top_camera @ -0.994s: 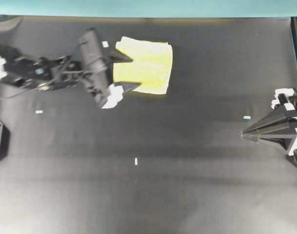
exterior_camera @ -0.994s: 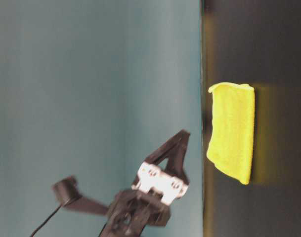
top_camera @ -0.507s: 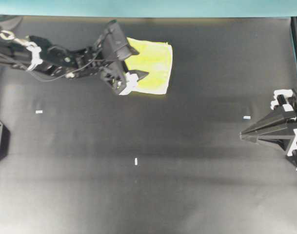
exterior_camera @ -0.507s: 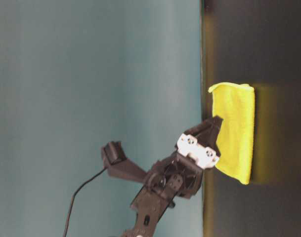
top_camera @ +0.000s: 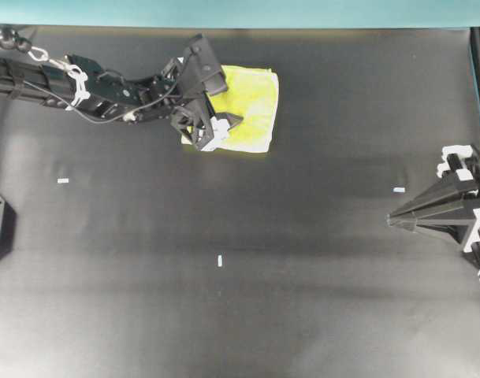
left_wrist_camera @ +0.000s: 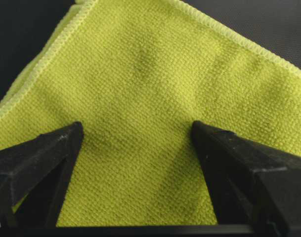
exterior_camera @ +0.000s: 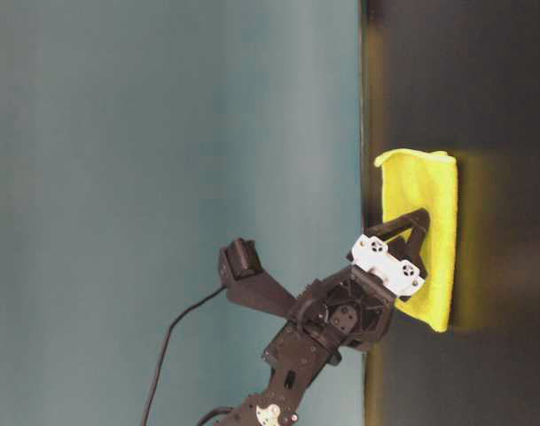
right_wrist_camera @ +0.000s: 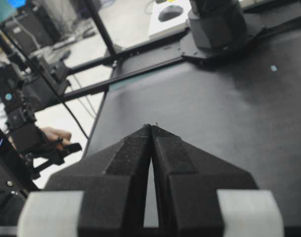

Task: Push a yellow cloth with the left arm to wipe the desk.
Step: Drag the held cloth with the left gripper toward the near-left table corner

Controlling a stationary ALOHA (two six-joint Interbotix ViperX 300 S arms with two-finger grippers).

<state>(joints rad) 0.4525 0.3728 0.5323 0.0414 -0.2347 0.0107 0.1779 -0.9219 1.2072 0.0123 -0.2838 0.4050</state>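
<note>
Cloth and left tool at the start of a wipe. The yellow cloth [top_camera: 243, 106] was seen lying folded and flat on the black bench [top_camera: 247, 299], near the far teal edge strip [top_camera: 240, 12] and left of centre in the overhead view. The left tool [top_camera: 216, 118] was positioned over the cloth's left portion with its fingers [left_wrist_camera: 39, 163] spread wide, one to each side of the fabric's middle; nothing was pinched between them. Contact of the fingertips with the fabric appeared likely in the wrist view but could not be confirmed. The right tool [top_camera: 393, 220] was parked well apart at the right edge, its fingers pressed together and holding nothing.

The cloth was judged light, soft and limp, with a textured weave likely to drag on the matte surface. Bunching or folding under a sideways push was considered probable. Pressure from above, applied with both spread fingertips well inside the hemmed border, was judged preferable to any grip at an edge.
</note>
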